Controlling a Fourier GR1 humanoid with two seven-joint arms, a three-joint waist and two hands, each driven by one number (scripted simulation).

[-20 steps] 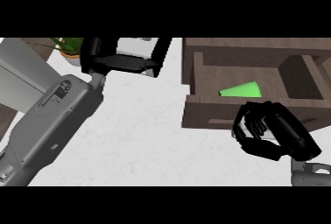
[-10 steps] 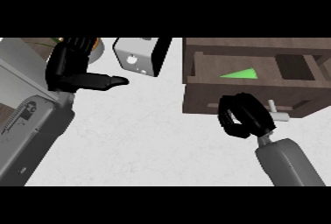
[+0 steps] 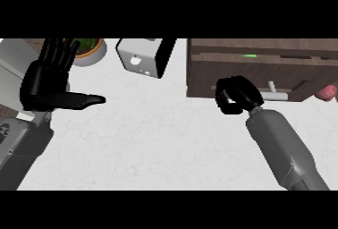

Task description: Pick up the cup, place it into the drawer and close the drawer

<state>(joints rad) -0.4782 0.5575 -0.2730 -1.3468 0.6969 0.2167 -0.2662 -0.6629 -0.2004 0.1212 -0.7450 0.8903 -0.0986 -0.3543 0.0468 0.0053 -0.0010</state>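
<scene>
The brown wooden drawer [image 3: 264, 85] at the upper right is pushed almost fully in. Only a thin green sliver of the cup [image 3: 249, 56] shows in the narrow gap at its top. My right hand [image 3: 236, 95] has its fingers curled with nothing in them and sits against the drawer's front panel, just left of the pale handle [image 3: 277, 91]. At the left edge my left hand [image 3: 49, 82] rests open, fingers up and thumb pointing right.
A white boxy appliance [image 3: 142, 58] stands at the back centre, close to the drawer's left side. A potted plant [image 3: 89, 47] is behind my left hand. A red object [image 3: 327, 92] peeks in at the right edge. White counter [image 3: 152, 147] spreads below.
The drawer has slid inward, so the green cup has shrunk from a full cone to a sliver. My right hand followed the drawer front. My left hand drew back to the left into an open pose.
</scene>
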